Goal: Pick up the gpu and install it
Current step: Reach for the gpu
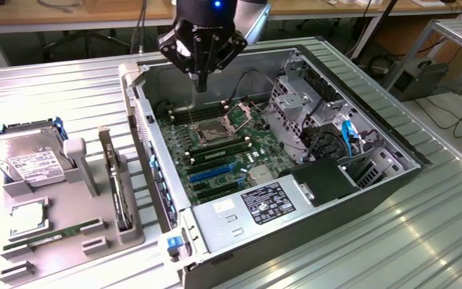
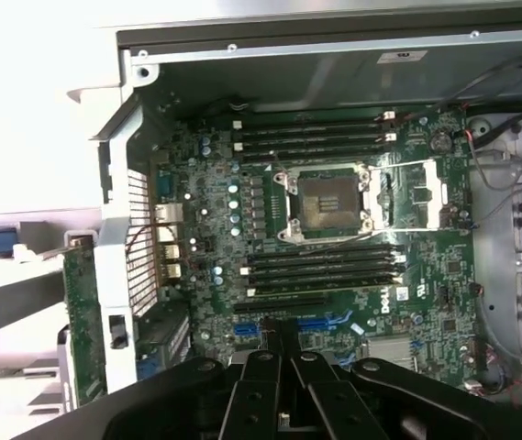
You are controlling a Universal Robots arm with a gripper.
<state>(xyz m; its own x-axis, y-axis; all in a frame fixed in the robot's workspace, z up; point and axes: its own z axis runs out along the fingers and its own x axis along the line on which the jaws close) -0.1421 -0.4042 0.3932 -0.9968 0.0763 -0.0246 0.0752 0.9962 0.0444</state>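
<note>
Nothing of the task is done yet: the gpu (image 1: 116, 180) stands on edge in a grey holder (image 1: 130, 235) on the counter (image 1: 46, 90), just beside the open computer case (image 1: 147, 138), on the exterior view's left. The gripper (image 1: 201, 84) hovers over the far end of the motherboard (image 1: 215, 156), jaws pressed together on nothing.

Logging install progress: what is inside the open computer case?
Motherboard with bare CPU socket, memory slots, drive cage, power supply. The gpu stands outside in the grey rack. The board beneath cage and supply is covered.
</note>
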